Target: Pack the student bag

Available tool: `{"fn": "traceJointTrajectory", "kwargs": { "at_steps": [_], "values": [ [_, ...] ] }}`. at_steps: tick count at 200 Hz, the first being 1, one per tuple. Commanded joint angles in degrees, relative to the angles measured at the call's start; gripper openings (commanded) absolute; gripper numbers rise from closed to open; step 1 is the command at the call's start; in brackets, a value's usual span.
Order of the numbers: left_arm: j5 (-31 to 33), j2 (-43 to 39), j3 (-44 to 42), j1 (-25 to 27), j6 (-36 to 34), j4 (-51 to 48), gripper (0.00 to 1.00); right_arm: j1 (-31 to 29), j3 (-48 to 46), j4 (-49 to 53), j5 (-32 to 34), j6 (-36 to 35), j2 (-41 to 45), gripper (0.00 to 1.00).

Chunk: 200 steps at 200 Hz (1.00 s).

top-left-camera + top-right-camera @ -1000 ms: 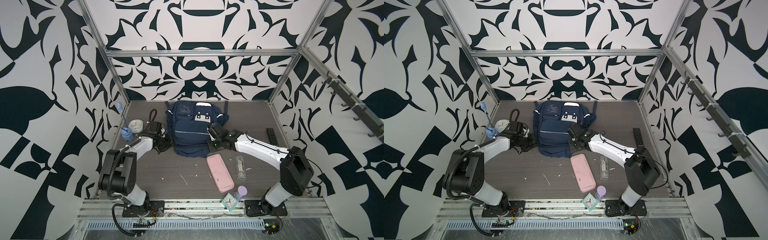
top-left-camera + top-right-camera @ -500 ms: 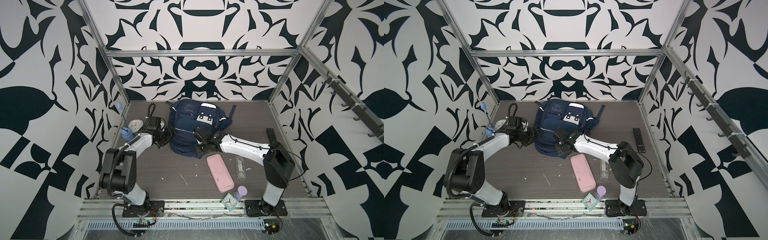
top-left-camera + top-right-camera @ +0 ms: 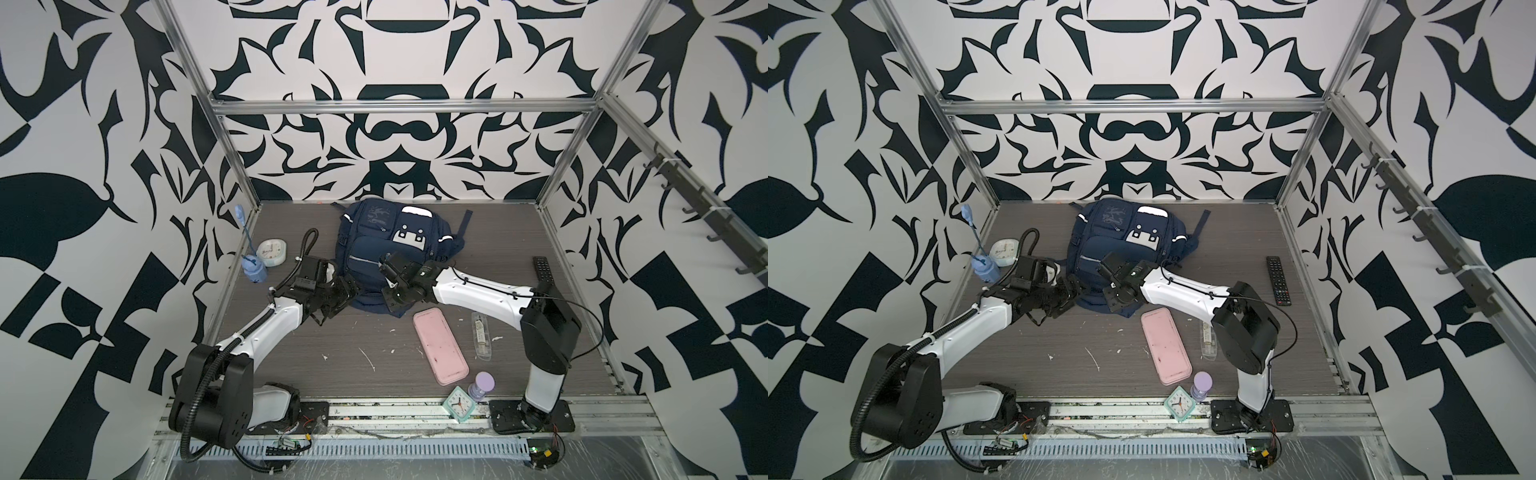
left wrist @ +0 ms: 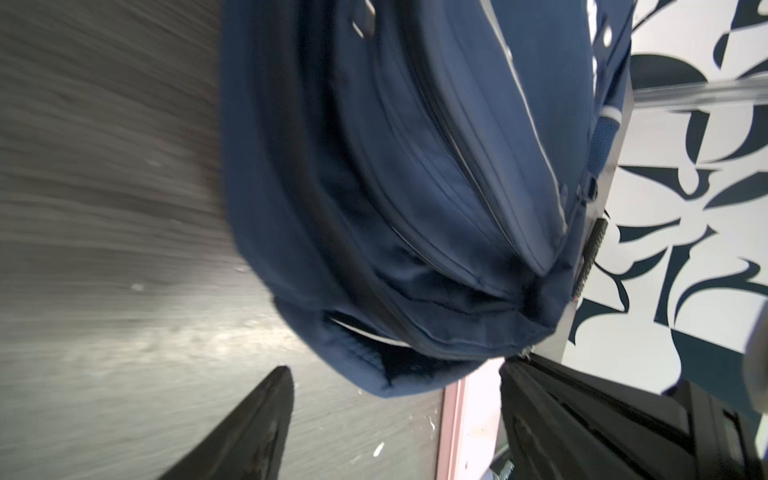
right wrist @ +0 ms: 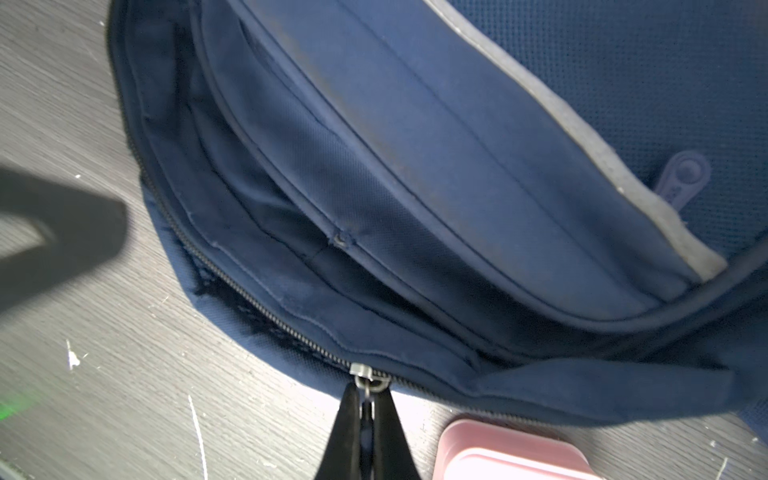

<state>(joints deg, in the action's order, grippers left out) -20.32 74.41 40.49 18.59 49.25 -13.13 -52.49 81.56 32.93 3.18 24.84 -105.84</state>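
Observation:
The student bag [image 3: 386, 241] [image 3: 1121, 237], navy with silver strips and a white-grey flap pocket, lies flat at the back middle of the table. My right gripper [image 3: 394, 307] [image 3: 1115, 305] [image 5: 365, 392] is at the bag's near edge. It is shut on the metal zipper pull [image 5: 368, 381], just below the slider. The seam beside the slider gapes a little over dark fabric [image 5: 232, 299]. My left gripper [image 3: 348, 291] [image 3: 1073, 291] [image 4: 395, 370] stands open at the bag's near left corner [image 4: 386, 374], holding nothing.
A pink pencil case [image 3: 442, 351] lies just right of the right gripper, with a clear pen case [image 3: 482, 334] beyond it. A purple bottle [image 3: 482, 384] and mint clock [image 3: 458, 404] stand at the front edge. A remote [image 3: 543, 269] lies at the right. A white clock [image 3: 271, 253] and blue gadget [image 3: 253, 270] sit at the left wall.
My left gripper has opened and let go of the bag's left edge. My right gripper, still shut on the zipper pull, has moved left along the bag's near edge, and the bag has shifted.

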Motion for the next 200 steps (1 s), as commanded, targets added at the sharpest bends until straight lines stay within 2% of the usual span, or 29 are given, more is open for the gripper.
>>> {"fn": "traceJointTrajectory", "kwargs": {
  "at_steps": [1, 36, 52, 61, 68, 86, 105, 130, 176, 200],
  "values": [
    [1.9, 2.0, 1.9, 2.6, 3.7, 2.7, 0.8, -0.9, 2.7, -1.1, -0.6, -0.9, 0.9, 0.0],
    [2.9, 8.1, 5.5, 5.4, 4.1, 5.4, 0.75, -1.4, 2.0, -0.8, -0.1, -0.8, 1.6, 0.0],
    [2.7, 10.9, 5.8, 5.5, 4.1, 6.7, 0.69, -1.4, 1.4, -0.6, 0.2, -0.8, 2.2, 0.0],
    [2.6, 12.0, 5.8, 5.5, 4.1, 7.5, 0.61, -1.5, 0.9, -0.6, 0.5, -0.7, 2.8, 0.0],
    [3.0, 12.5, 6.1, 5.3, 3.7, 7.7, 0.51, -1.5, 0.5, -0.6, 0.6, -0.7, 3.3, 0.0],
    [3.9, 13.6, 6.9, 4.9, 2.3, 7.1, 0.16, -1.3, -0.8, -1.1, -0.5, -1.4, 4.7, 0.0],
    [3.1, 14.3, 8.1, 3.6, 0.9, 5.8, 0.0, -0.6, -2.6, -1.1, -0.6, -2.0, 6.3, 0.0],
    [3.0, 13.1, 8.6, 1.0, -1.1, 3.9, 0.0, 2.4, -5.8, -1.1, -1.9, -2.0, 8.2, 0.0],
    [2.4, 10.2, 8.1, -6.7, -4.7, 0.6, 0.0, 10.3, -11.5, -1.3, -2.7, -3.8, 12.1, 0.0],
    [2.0, 10.2, 8.3, -8.4, -5.8, -0.4, 0.0, 14.4, -12.8, -1.6, -3.3, -5.0, 12.8, 0.0]
  ]
}}
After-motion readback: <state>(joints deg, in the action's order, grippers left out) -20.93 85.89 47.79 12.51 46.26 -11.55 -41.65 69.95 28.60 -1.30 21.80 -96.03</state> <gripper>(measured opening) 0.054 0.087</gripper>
